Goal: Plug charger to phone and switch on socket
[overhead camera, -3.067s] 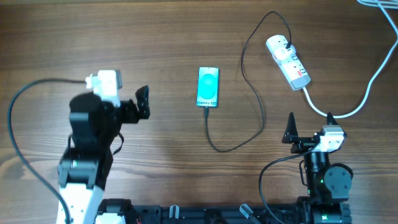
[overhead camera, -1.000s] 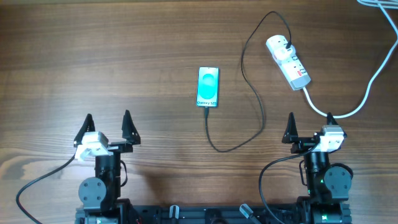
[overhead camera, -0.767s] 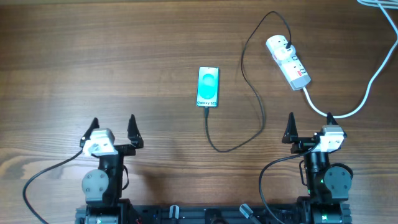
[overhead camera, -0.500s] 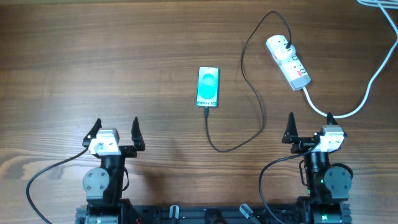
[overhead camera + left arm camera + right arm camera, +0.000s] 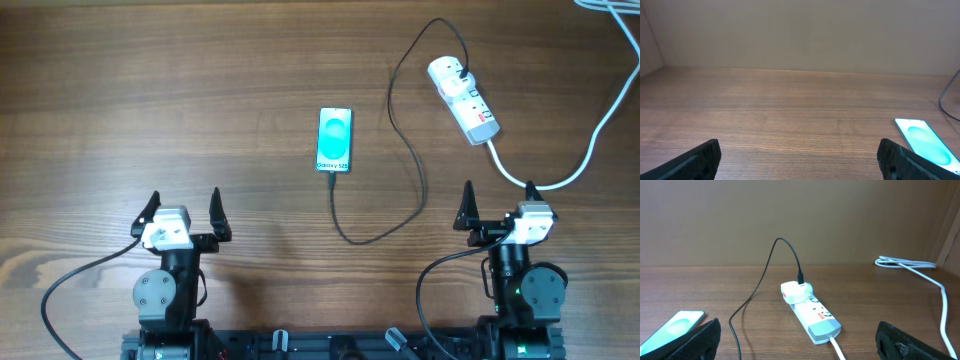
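Across the tabletop [image 5: 150, 100], the charger [image 5: 333, 195] is linking socket [image 5: 465, 100] and phone [image 5: 334, 140]. I am holding left gripper [image 5: 184, 195] and right gripper [image 5: 499, 187] apart, empty.

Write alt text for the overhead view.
A lit phone lies centre frame, the black charger looping from its near end to the socket at upper right. The left gripper and right gripper sit open and empty at the near edge.
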Robot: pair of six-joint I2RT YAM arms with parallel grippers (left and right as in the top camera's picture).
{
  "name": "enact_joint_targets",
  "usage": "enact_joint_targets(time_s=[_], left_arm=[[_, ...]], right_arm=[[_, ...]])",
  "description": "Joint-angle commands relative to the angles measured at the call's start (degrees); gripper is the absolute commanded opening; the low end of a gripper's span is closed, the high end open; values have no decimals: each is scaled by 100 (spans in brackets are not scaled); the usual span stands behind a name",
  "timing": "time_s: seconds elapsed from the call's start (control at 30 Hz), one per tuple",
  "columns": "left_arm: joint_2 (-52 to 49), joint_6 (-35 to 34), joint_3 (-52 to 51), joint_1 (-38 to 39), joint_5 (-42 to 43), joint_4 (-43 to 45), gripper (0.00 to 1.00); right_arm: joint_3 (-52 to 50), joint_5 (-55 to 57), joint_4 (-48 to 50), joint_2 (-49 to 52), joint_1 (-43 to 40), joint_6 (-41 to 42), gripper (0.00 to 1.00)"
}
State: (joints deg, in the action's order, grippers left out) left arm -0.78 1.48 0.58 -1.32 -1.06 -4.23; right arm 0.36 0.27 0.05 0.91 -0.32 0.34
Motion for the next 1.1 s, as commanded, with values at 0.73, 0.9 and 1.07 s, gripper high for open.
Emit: enact_joint_targets(time_s=[0.73, 0.9, 1.07], left_arm=[[61, 129, -24, -42, 101, -11, 100], [61, 129, -24, -42, 101, -9, 100], [61, 129, -24, -42, 101, -9, 100]], right_arm=[[-7, 57, 37, -11, -26, -20, 100], [-7, 57, 37, -11, -26, -24, 100], [-7, 57, 37, -11, -26, -22, 100]])
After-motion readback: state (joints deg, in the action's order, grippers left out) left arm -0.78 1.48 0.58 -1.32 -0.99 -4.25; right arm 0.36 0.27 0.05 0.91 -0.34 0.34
